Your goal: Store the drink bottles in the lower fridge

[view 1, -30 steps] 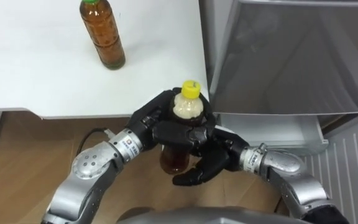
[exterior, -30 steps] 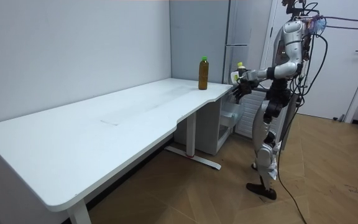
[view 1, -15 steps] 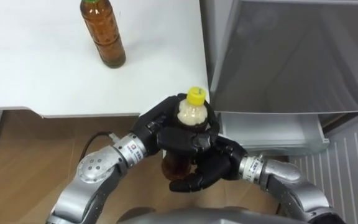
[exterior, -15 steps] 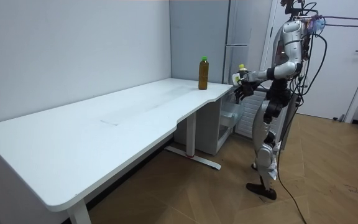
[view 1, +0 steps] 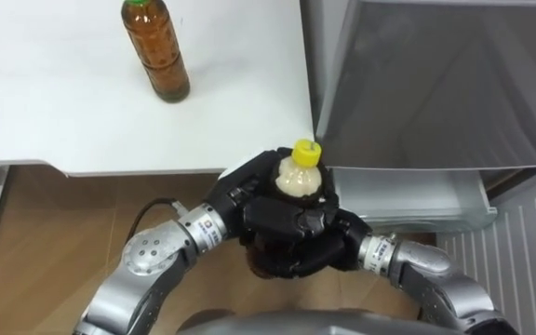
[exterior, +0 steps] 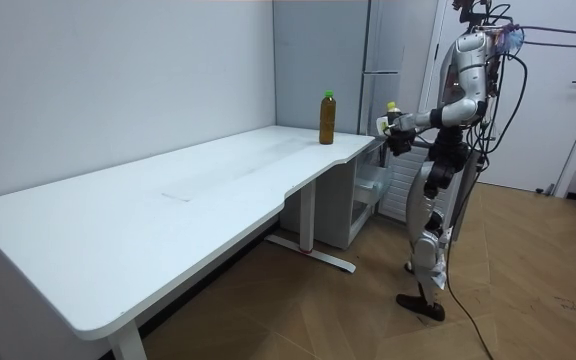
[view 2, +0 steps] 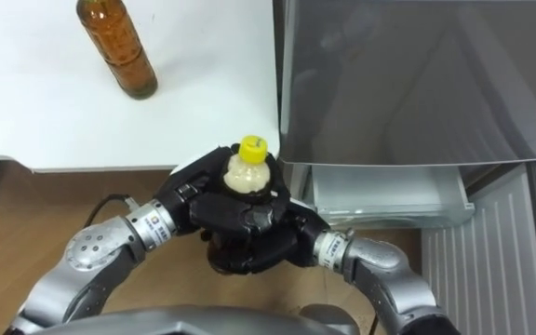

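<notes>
Yellow cap marks the drink in hand: the yellow-capped bottle (view 1: 301,179) is upright and off the table, held in front of the robot's chest, just beside the fridge (view 1: 435,84).

- Left hand (view 1: 247,194): fingers curled round the bottle's upper body, below the neck.
- Right hand (view 1: 316,244): fingers still mostly open, closing round the lower body from below and the side. We judge this a left-handed hold so far; the dark liquid is mostly hidden behind the hands.
- Lower drawer (view 1: 417,195) of the fridge stands open beneath the grey upper door, with its pale inside showing. The part we can see holds no bottle.
- Green-capped bottle (view 1: 156,54) stands upright on the white table (view 1: 54,112), near the far edge, well apart from both hands.
- In the room view the robot stands upright at the table's end, facing the fridge, arms raised in front.

Progress, as we judge it: the compartment is open and the first drink is picked up, but nothing is stored yet. What is left is to lower this bottle into the drawer and let go of it, then to fetch the table bottle and store it too. We put the task at well under half done.
</notes>
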Robot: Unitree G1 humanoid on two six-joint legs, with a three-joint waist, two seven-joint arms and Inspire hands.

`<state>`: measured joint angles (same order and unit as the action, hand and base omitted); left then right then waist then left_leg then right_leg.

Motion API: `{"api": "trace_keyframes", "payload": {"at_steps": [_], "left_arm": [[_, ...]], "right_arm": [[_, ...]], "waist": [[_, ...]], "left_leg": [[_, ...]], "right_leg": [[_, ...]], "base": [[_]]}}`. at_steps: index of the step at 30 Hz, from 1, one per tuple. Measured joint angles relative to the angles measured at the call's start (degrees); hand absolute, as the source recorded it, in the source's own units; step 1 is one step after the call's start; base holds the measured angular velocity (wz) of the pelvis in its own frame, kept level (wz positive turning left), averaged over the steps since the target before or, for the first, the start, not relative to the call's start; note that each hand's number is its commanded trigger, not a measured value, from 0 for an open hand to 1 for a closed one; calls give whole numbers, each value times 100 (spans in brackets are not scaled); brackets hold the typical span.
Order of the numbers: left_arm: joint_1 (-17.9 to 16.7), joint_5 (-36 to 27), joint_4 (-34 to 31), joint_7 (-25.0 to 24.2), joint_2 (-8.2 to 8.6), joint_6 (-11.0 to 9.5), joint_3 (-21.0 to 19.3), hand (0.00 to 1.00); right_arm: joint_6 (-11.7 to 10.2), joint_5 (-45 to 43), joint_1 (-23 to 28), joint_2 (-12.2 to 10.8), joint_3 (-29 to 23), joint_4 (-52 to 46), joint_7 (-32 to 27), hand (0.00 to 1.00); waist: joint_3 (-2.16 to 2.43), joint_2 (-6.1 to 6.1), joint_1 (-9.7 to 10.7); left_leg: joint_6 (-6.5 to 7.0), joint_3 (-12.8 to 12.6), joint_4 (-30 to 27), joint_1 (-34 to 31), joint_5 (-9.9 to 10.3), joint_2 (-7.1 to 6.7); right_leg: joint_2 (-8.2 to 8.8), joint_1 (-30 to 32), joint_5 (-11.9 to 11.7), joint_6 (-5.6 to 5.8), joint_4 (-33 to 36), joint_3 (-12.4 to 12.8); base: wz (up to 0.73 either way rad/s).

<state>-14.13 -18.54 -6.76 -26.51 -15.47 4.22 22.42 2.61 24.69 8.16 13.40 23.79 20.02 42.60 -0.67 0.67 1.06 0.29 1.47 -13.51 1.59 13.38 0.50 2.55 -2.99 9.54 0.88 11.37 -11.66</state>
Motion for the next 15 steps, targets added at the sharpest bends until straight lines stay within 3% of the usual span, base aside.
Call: {"api": "trace_keyframes", "payload": {"at_steps": [9,10,11,12,15], "left_arm": [[5,-65,3,6,97,2,-30,100],[5,-93,4,10,97,3,-36,74],[5,-118,3,10,102,3,-50,13],[5,-125,4,10,106,3,-56,0],[7,-133,3,5,128,2,-78,0]], "right_arm": [[-20,55,-2,-15,6,0,2,100],[-20,75,-2,-18,10,0,3,100],[-22,92,-2,-23,10,0,3,100],[-25,104,-3,-24,11,0,3,100],[-26,144,-6,-26,16,1,2,100]], "waist": [[-23,15,-6],[-26,15,-12],[-29,18,-16],[-32,18,-14],[-39,27,-16]], "left_leg": [[2,-10,1,-2,-1,0],[2,-9,2,-2,-1,2],[2,-9,3,-1,-1,2],[2,-9,3,-1,-1,2],[2,-9,4,-1,-1,1]], "right_leg": [[0,0,0,0,2,-19],[-2,0,0,0,1,-25],[-1,2,0,0,1,-26],[-1,2,0,0,1,-28],[0,2,0,0,1,-36]], "base": [[0],[0],[0],[0],[0]]}}
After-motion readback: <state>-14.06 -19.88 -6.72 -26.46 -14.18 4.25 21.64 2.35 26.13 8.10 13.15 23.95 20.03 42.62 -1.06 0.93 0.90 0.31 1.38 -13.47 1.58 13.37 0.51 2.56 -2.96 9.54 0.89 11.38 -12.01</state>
